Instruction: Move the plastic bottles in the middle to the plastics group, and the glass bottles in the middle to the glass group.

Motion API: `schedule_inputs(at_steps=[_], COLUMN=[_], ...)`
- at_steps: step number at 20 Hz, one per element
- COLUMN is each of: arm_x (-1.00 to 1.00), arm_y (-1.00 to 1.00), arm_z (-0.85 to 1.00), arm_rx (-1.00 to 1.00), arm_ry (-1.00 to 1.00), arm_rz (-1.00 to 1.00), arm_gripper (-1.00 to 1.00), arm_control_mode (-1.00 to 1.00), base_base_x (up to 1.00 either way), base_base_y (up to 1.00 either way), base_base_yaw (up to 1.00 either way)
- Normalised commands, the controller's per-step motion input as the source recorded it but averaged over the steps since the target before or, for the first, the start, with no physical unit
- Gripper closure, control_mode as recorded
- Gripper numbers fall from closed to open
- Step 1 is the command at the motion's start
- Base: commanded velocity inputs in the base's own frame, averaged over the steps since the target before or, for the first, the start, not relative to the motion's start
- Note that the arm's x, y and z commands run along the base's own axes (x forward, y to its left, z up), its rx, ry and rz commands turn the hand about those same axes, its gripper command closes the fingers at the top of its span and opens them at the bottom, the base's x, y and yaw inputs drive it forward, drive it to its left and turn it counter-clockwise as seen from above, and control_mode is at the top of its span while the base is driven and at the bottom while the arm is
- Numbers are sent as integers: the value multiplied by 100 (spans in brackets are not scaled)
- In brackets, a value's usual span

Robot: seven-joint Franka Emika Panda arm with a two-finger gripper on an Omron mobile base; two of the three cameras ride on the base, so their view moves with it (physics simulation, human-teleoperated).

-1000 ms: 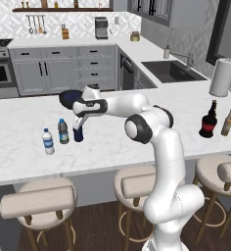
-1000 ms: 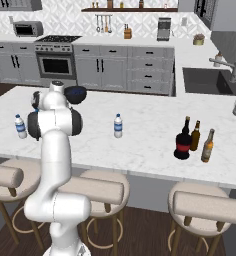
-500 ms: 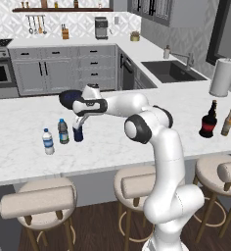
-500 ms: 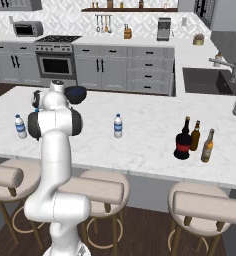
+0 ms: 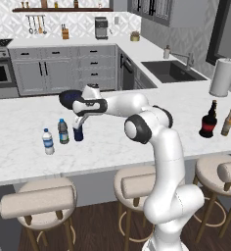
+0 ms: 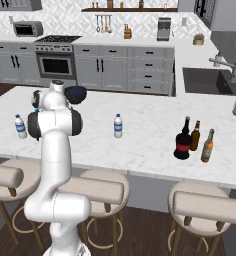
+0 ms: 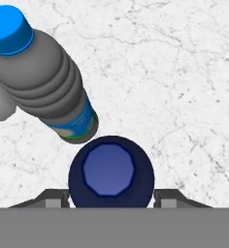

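Observation:
The navy blue plastic bottle (image 5: 78,133) stands upright on the white marble counter (image 5: 137,142), close beside the greyish blue-capped bottle (image 5: 63,131) and near the small clear water bottle (image 5: 48,141). My gripper (image 5: 79,125) reaches down over it. In the hand view its fingers (image 7: 51,199) press both sides of the navy bottle (image 7: 110,172), with the greyish bottle (image 7: 43,82) just beyond. A clear blue-capped bottle (image 6: 118,125) stands alone mid-counter. The squat red-labelled bottle (image 6: 182,141) sits by two brown beer bottles (image 6: 195,135) (image 6: 207,145) on the right.
A dark blue bowl (image 6: 75,94) sits on the counter behind the arm. A paper towel roll (image 5: 221,77) and the sink (image 5: 171,71) lie at the far right. Padded stools (image 5: 39,201) line the counter's near edge.

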Motion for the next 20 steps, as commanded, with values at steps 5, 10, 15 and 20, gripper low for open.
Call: schedule_inputs(at_steps=[5,10,15,20], arm_x=[0,0,-19,-41], arm_y=[0,0,-8,-31], arm_z=[0,10,38,46], arm_rx=[0,0,0,1], arm_ry=[0,0,-2,-4], arm_rz=[0,0,-1,-7], arm_gripper=[-100,-100,-100,-100], arm_control_mode=[-100,-100,-100,-100], base_base_x=[0,0,0,0], base_base_y=[0,0,0,0], base_base_yaw=[0,0,0,0])
